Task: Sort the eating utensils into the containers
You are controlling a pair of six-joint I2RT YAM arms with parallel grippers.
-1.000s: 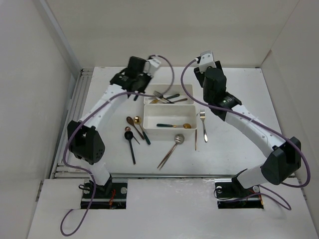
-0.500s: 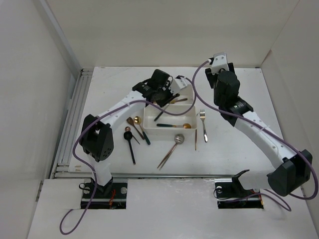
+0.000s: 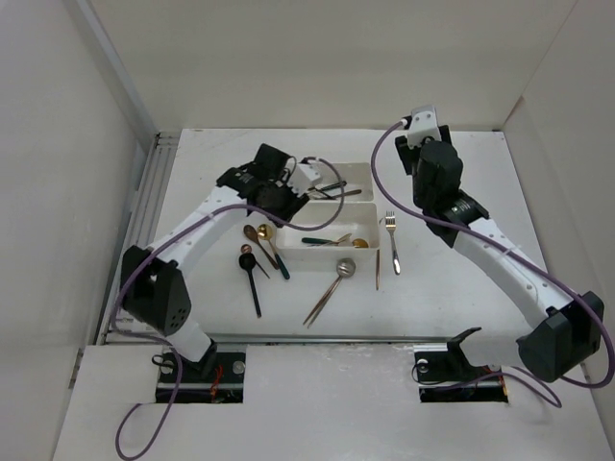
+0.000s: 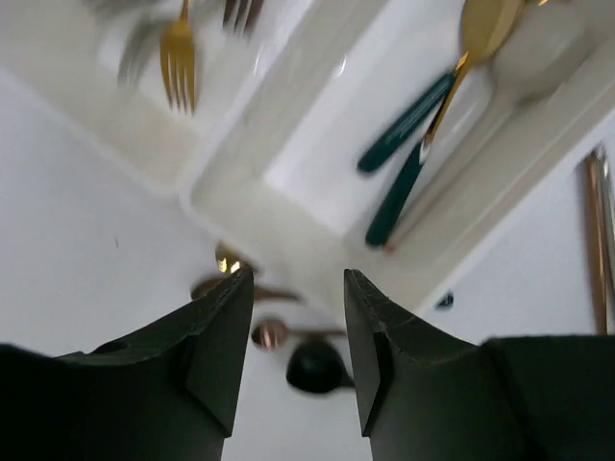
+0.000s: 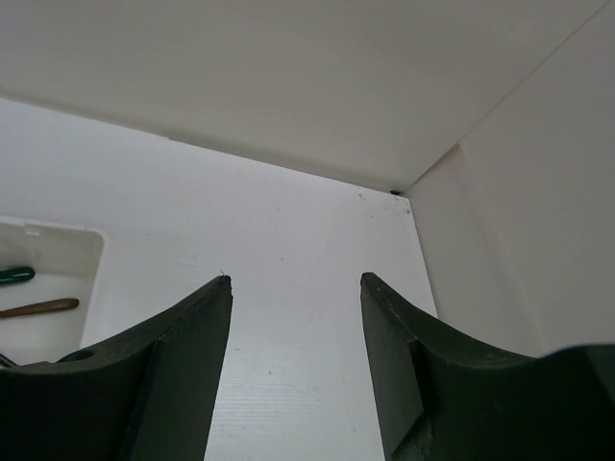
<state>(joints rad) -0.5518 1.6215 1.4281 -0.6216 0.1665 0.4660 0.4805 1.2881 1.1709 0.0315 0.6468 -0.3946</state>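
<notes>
Left fingers [image 4: 216, 346] stand moderately apart, empty, above a corner of the near tray [image 4: 240, 206]. Right fingers [image 5: 183, 355] are wide apart, empty, over bare worktop [image 3: 192, 163]. Two green-handled spoons [image 4: 404, 182] lie in the near tray and a gold fork [image 4: 179, 58] in the far tray [image 3: 360, 175]. A silver fork [image 3: 391, 230] lies loose on the worktop.

Left arm [image 3: 197, 223]: white links, black joint housings.
Right arm [image 3: 500, 261]: same white links, bulky black joints.
Cables [image 3: 119, 434]: purple, thin, looping along each arm.
Fingers [image 4: 216, 346]: dark grey, matte, tapered, with smooth inner faces.
Bases [image 3: 195, 373]: black plates; red marks on the left one.
</notes>
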